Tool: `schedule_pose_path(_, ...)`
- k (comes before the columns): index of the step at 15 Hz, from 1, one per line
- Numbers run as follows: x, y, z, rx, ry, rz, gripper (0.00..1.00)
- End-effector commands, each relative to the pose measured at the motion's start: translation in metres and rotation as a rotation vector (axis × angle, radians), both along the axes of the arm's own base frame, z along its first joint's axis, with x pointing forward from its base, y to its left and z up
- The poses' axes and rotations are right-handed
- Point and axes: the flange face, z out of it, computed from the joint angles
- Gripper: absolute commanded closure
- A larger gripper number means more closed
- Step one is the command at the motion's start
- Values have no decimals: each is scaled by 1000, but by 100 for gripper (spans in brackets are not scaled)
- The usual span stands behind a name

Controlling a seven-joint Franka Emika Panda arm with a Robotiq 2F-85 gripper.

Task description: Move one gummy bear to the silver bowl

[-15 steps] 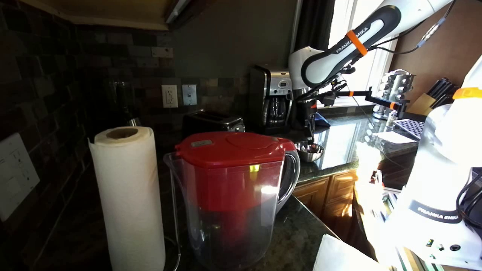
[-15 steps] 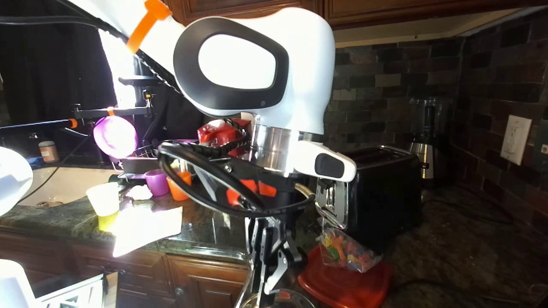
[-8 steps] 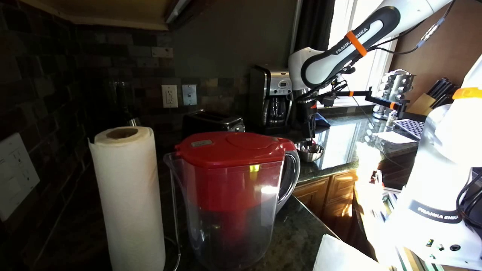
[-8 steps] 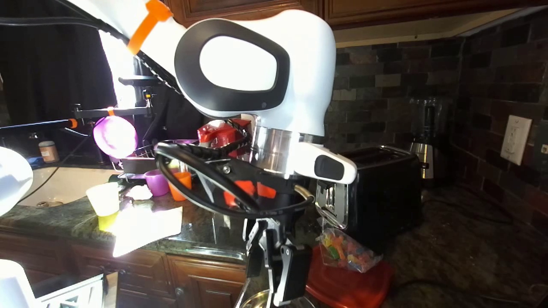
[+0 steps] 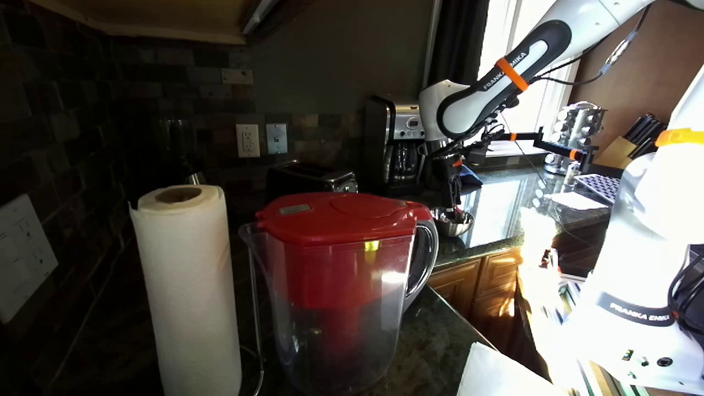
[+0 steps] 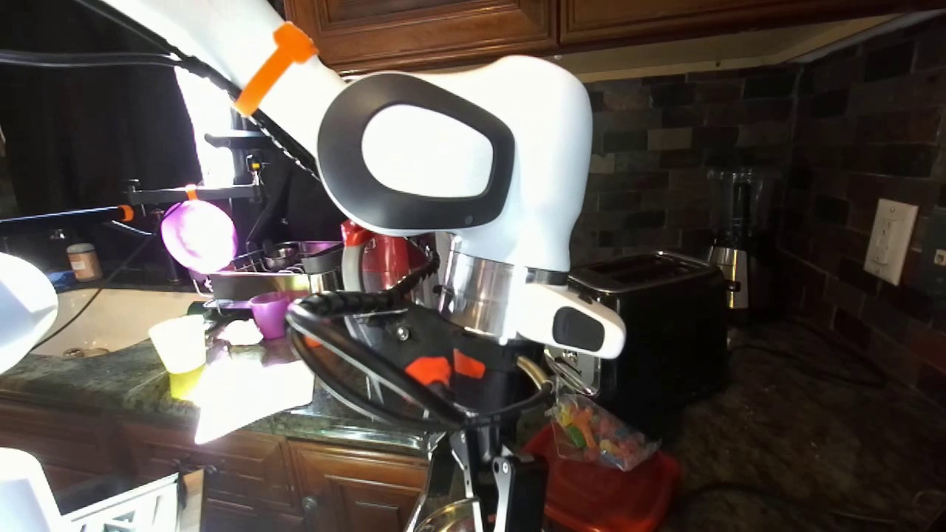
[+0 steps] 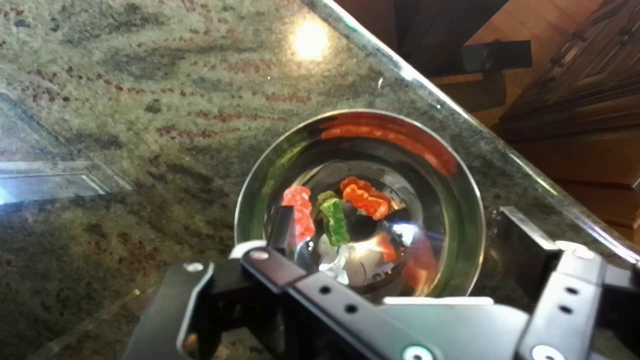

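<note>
release step, likely: jaws spread above the silver bowl point(image 7: 462, 217), near an edge of the worktop point(image 7: 125, 115); a red gummy bear point(image 7: 303, 215) shows inside, partly behind one jaw. next: check it isn't clinging, then lift.

Kitchen; speckled countertop point(image 7: 150, 110), coffee maker point(image 5: 405, 124), toaster point(image 6: 658, 332), sink point(image 6: 148, 307), wooden cabinets point(image 6: 355, 476), tiled backsplash point(image 6: 687, 148)

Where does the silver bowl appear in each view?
In an exterior view, the silver bowl sits just right of the red pitcher.
In an exterior view, the silver bowl is cut off at bottom centre.
In the wrist view, the silver bowl lies near the centre.
Shared landmark: the jaws, close to it in each.
</note>
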Motion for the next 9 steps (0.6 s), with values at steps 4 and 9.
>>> schedule_pose_path(4,5,-8,-22,-31,-55,-5,0)
schedule_pose_path(9,4,-6,-21,-48,-52,-16,0)
